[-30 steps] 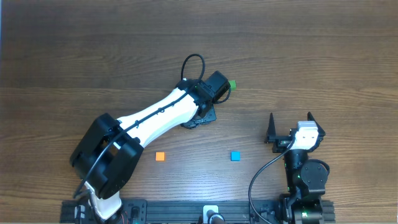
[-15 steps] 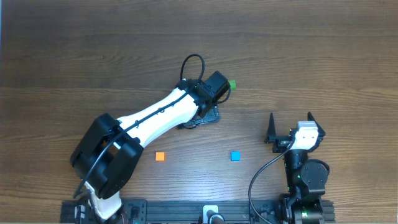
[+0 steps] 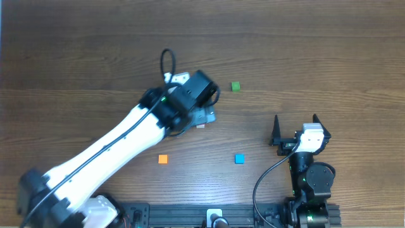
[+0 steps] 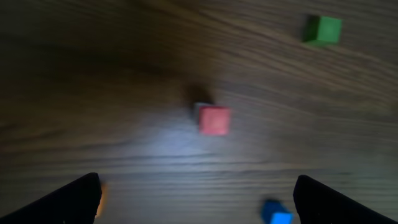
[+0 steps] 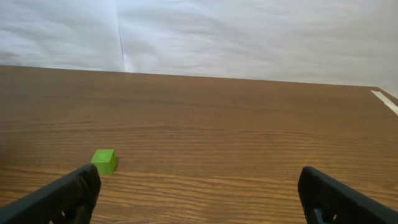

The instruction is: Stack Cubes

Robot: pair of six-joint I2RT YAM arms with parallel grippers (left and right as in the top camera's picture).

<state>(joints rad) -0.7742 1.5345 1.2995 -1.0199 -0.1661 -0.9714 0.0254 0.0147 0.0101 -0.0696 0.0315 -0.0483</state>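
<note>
Across the brown wooden surface (image 3: 316, 50) we see a small red cube (image 4: 214, 120), green cube (image 3: 235, 87), blue cube (image 3: 239, 158) and orange cube (image 3: 163, 159), all apart; left fingers (image 4: 68, 202) spread above the red, right fingers (image 5: 62, 196) spread too

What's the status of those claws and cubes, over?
Left gripper open above red cube. Right gripper open, empty. Green cube, blue cube, orange cube scattered, unstacked. Nothing blocking.

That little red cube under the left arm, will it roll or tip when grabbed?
Probably not: the red cube sits flat on a white cube, with square faces, so it should slide rather than roll. It looks small and solid, likely light and stiff.
</note>
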